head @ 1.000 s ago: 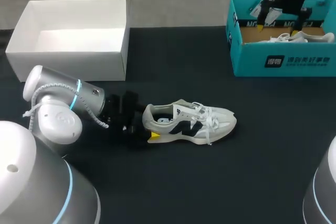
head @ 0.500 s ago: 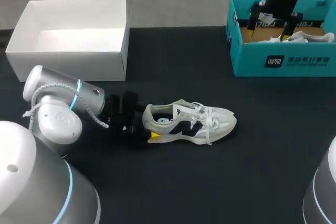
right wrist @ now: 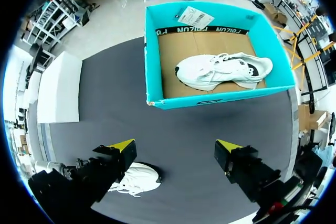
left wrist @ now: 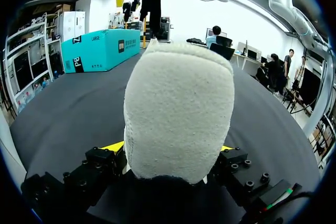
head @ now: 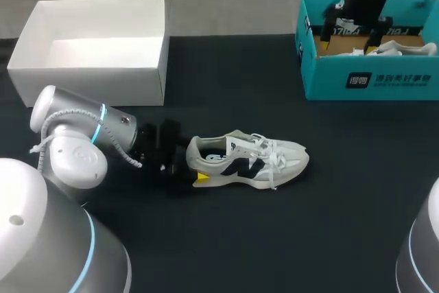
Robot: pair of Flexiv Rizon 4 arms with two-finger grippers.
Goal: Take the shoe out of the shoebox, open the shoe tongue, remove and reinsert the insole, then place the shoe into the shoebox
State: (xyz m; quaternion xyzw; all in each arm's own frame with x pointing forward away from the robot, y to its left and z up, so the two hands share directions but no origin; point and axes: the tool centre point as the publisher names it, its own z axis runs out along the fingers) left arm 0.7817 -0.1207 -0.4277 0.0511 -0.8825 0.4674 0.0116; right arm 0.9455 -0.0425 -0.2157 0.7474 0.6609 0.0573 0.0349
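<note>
A white shoe (head: 250,159) with a dark side logo stands on its sole mid-table, toe to the right. My left gripper (head: 194,162) is at its heel. In the left wrist view the grey heel (left wrist: 178,119) fills the gap, both yellow-tipped fingers pressing its sides, so my left gripper (left wrist: 173,149) is shut on it. My right gripper (head: 352,29) hangs open above the teal shoebox (head: 370,80) at the back right. In the right wrist view my right gripper (right wrist: 176,148) has nothing between its tips, and a second white shoe (right wrist: 223,70) lies in the teal shoebox (right wrist: 210,100).
An empty white box (head: 89,49) stands at the back left. The black table (head: 329,204) stretches in front of and to the right of the shoe. My left arm's big joints (head: 75,142) fill the near left.
My right gripper has shifted slightly left above the teal shoebox, still open. The left arm and the shoe have not moved.
</note>
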